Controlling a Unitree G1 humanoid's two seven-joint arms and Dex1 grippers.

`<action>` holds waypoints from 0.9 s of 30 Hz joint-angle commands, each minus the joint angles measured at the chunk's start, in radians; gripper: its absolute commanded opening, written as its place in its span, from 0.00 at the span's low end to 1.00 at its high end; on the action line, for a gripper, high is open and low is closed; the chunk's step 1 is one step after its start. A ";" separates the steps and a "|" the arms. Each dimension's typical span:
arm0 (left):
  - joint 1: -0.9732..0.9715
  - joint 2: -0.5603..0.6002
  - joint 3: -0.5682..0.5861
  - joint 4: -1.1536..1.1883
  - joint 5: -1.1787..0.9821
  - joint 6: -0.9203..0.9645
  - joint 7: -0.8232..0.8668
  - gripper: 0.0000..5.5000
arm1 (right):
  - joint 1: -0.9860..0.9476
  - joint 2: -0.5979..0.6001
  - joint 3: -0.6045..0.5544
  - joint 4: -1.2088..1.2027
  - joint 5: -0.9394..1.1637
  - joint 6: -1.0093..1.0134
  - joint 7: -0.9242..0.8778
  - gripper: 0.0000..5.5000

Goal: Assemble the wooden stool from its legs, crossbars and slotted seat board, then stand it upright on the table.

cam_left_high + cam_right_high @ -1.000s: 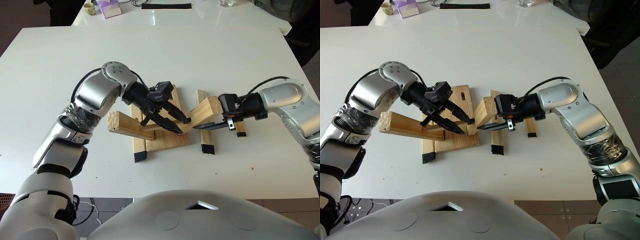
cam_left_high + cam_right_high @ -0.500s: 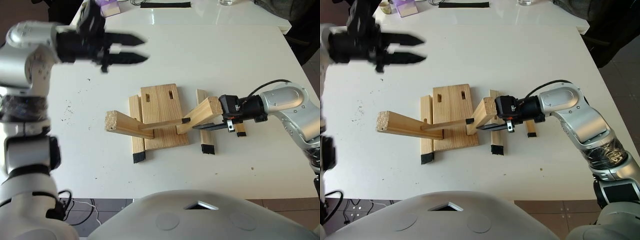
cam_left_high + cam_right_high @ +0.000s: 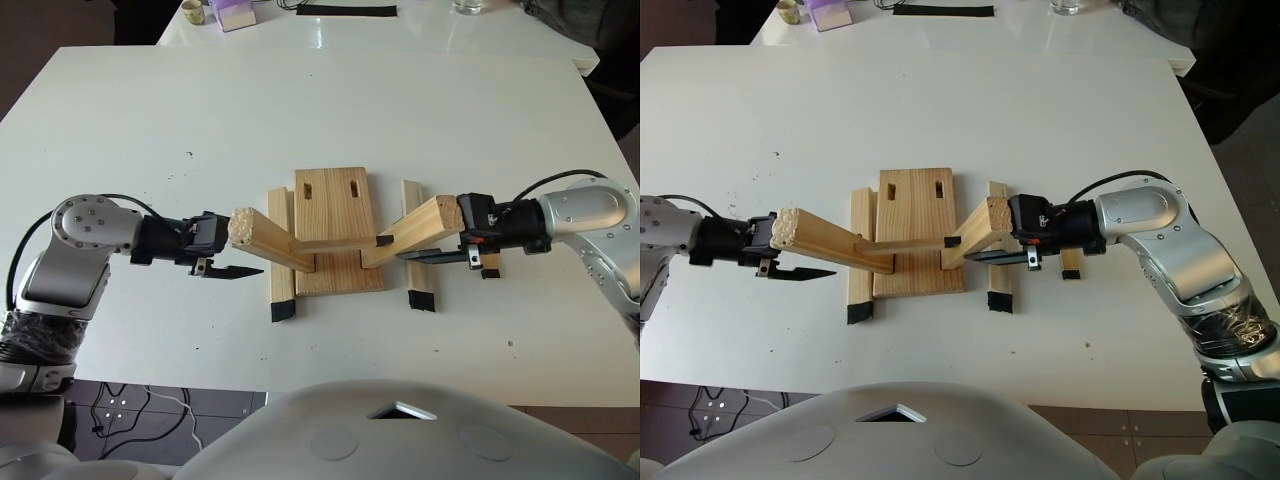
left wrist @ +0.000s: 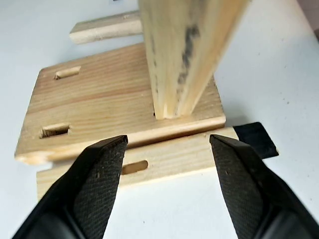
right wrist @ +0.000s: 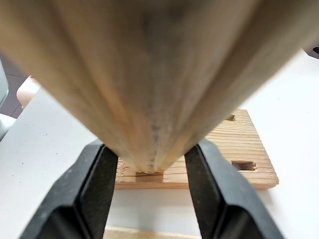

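Observation:
A slotted seat board (image 3: 338, 205) lies flat on the white table (image 3: 150, 130). Over it stands a tilted frame: a thick left leg (image 3: 270, 242) and a right leg (image 3: 415, 228), joined by a thin crossbar (image 3: 340, 242). My left gripper (image 3: 245, 265) is open at the left leg's outer end, its fingers (image 4: 94, 184) apart, just short of the leg. My right gripper (image 3: 420, 248) is shut on the right leg (image 5: 149, 74). Two black-tipped legs (image 3: 282, 275) (image 3: 416, 262) lie flat beside the board.
A short black-tipped piece (image 3: 489, 268) lies under my right wrist. A second table behind holds a cup (image 3: 192, 12), a purple box (image 3: 238, 12) and a black strip (image 3: 345, 10). The table's front edge runs close below the parts.
My left arm left the crossbar, swung up over the far left of the table, then came down open at the left leg's outer end. The right gripper kept its hold.

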 commanded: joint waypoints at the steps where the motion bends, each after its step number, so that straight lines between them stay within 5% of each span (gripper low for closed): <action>1: -0.070 0.012 -0.039 -0.089 -0.041 0.082 -0.044 0.56 | 0.000 -0.010 0.090 0.056 -0.106 0.065 0.040 0.36; 8: -0.095 -0.040 -0.116 -0.274 -0.110 0.257 -0.011 0.56 | -0.118 0.083 0.208 0.080 -0.149 0.095 0.071 0.36; 18: -0.214 -0.230 -0.204 -0.208 -0.083 0.397 0.089 0.56 | -0.187 0.207 0.365 0.081 -0.214 0.126 0.089 0.36; 27: -0.238 -0.283 -0.116 -0.084 -0.044 0.373 0.179 0.56 | -0.075 0.112 0.173 0.025 -0.134 0.137 0.008 0.36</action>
